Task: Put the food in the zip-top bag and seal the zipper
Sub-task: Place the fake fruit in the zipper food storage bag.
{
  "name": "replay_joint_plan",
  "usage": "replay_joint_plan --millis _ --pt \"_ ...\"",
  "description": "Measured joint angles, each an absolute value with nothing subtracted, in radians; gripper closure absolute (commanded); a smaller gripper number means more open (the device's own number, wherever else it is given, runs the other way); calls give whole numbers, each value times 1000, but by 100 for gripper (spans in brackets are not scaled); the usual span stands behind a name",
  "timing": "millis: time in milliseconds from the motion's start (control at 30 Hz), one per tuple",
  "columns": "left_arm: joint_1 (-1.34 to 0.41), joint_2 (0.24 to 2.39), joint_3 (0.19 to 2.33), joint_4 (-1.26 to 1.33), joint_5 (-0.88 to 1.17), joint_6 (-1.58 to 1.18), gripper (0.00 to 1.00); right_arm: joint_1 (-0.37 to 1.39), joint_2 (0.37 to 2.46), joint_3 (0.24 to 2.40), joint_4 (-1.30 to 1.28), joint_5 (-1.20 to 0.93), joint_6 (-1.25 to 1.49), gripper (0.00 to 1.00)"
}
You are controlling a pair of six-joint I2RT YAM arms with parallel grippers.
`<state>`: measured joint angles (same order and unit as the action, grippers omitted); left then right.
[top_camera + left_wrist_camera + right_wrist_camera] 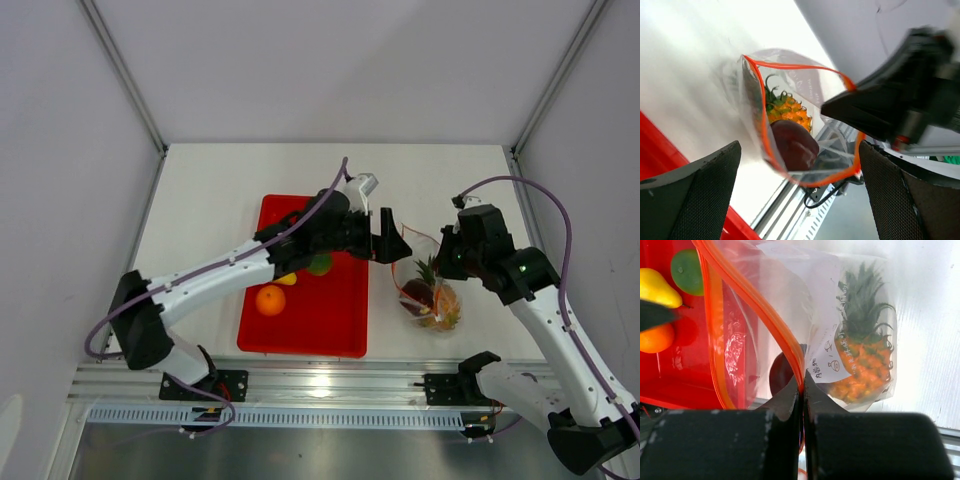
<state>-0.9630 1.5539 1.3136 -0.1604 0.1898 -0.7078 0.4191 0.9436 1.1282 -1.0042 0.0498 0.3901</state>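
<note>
Clear crinkly zip-top bag [790,285] sits on the white table [220,200], just right of the red rectangular tray [330,320], mouth gaping. We see the yellow-orange pineapple [865,365] and dark red round fruit [794,145] inside. Right gripper [802,390] is clamped on the red-orange zipper strip [790,66]. Left gripper [386,237] is spread wide, empty, at the mouth. Orange [270,300], yellow pear [288,279] and green round fruit [319,265] lie in the tray.

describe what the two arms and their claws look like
The left arm and right arm both have slim white links joined by chunky black joints, each with a purple cable looping along it. The right arm shows a small green light. The left claw and right claw are black; the left one's fingers carry finely gridded pads.
</note>
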Motion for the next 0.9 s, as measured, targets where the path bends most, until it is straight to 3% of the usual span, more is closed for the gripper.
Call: replay_joint_plan --millis 333,667,900 --pt "-934 1280 1285 -283 13 -635 1 416 942 1128 -1013 63 389 100" --pt "-888 1241 1057 -295 92 -652 5 398 1025 1160 -1028 62 363 100" --pt "-963 1345 1125 -236 172 -663 8 282 1100 1252 -991 -43 312 100"
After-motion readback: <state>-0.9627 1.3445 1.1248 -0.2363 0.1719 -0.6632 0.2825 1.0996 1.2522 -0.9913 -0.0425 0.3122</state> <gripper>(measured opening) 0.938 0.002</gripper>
